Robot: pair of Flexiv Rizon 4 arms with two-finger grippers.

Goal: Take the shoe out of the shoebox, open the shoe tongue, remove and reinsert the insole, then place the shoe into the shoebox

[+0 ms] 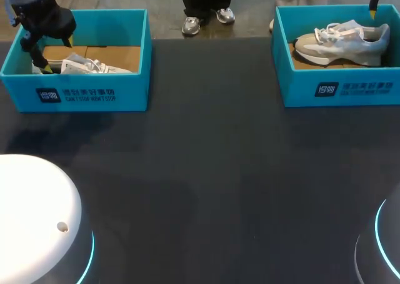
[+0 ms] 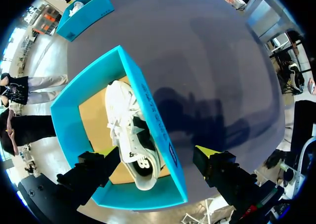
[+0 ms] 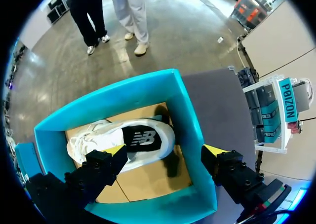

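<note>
While left shoe (image 1: 84, 65) and right shoe (image 1: 340, 41) lie in left shoebox (image 1: 94, 96) and right shoebox (image 1: 337, 90), upper corners, my left gripper (image 2: 157, 152) and right gripper (image 3: 165, 149) hover above, fingers apart; I judge every step undone.

A robot test lab: a broad dark table (image 1: 200, 171) holds a blue shoebox (image 1: 94, 95) upper left, a second shoebox (image 1: 340, 89) upper right, and a light-ringed white robot base (image 1: 34, 212) lower left.
</note>
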